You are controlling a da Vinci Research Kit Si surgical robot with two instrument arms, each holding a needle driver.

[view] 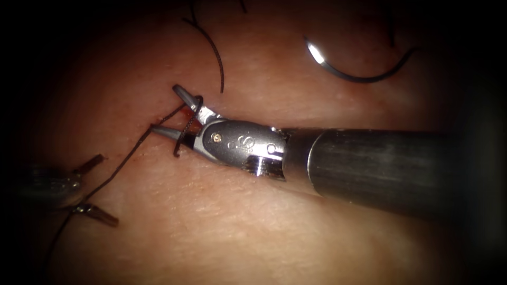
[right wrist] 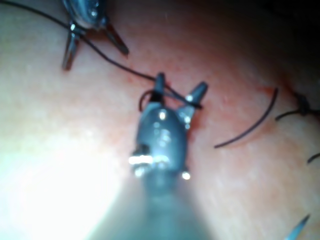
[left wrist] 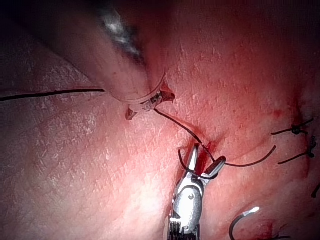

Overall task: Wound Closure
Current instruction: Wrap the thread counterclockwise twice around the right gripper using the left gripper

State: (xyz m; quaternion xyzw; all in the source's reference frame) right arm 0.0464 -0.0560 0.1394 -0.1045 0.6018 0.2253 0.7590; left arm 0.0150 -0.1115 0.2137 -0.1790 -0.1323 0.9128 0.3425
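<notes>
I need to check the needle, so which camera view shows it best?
The endoscope view: the needle lies free on the tissue, its whole curve visible, held by neither tool. The left wrist view shows part of its curve; the right wrist view shows just its tip.

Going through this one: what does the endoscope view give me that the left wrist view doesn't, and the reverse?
The endoscope view adds the needle's full curve, lying free on the tissue to the right of the cut, in neither hand. The left wrist view adds two knotted stitches beside the cut. Both views share the right hand, open, with thread looped around its jaws but not gripped. They also share the left hand, open and holding nothing, with that thread running past it.
</notes>
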